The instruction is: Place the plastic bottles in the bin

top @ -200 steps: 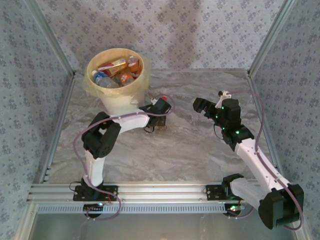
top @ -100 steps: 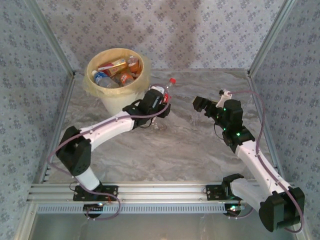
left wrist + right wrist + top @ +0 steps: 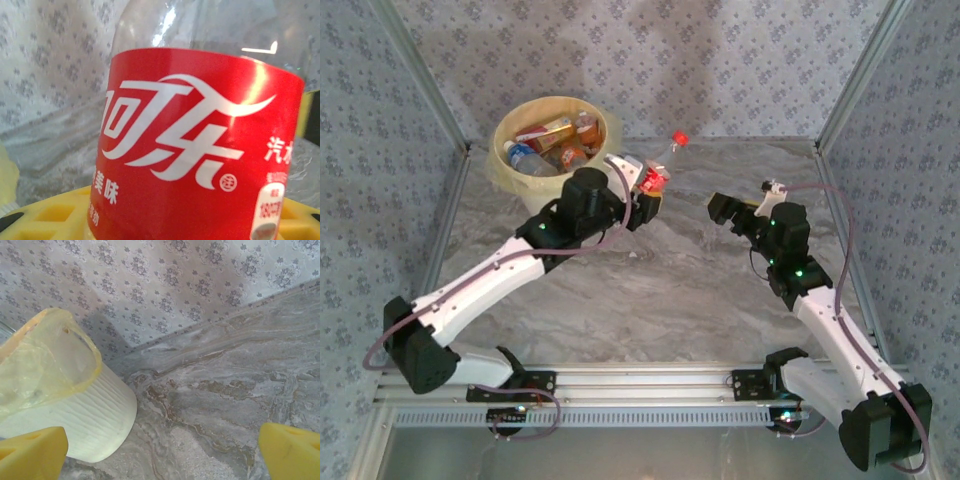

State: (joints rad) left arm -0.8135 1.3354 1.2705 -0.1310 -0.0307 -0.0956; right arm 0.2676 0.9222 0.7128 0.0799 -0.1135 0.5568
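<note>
grey marbled tabletop point(image 3: 700, 300) between blue-flowered walls. at the back left, round cream-yellow plastic bin point(image 3: 506, 172) with translucent yellowish liner, already with several labelled bottles point(image 3: 552, 140) inside. in the left gripper point(image 3: 648, 192), small clear plastic bottle with red label and red cap point(image 3: 665, 163), clamped by narrow jaws around the labelled body, tilted, cap up toward the back right. from the left wrist, red label point(image 3: 200, 150) very close, above yellow finger parts.

changed in the last second: bottle taken up from low near the table, beside the bin foot, to a raised position; left arm stretched much further out. now just beside the bin rim on its right side, not yet over the opening. right gripper point(image 3: 724, 208) well apart on the right, jaws fully wide, nothing between the yellow pads point(image 3: 31, 450), same as before.

meaning for the task, probably: pickup finished, only carrying left over the opening and releasing left to do. risk with too early release: fall outside the bin.
</note>
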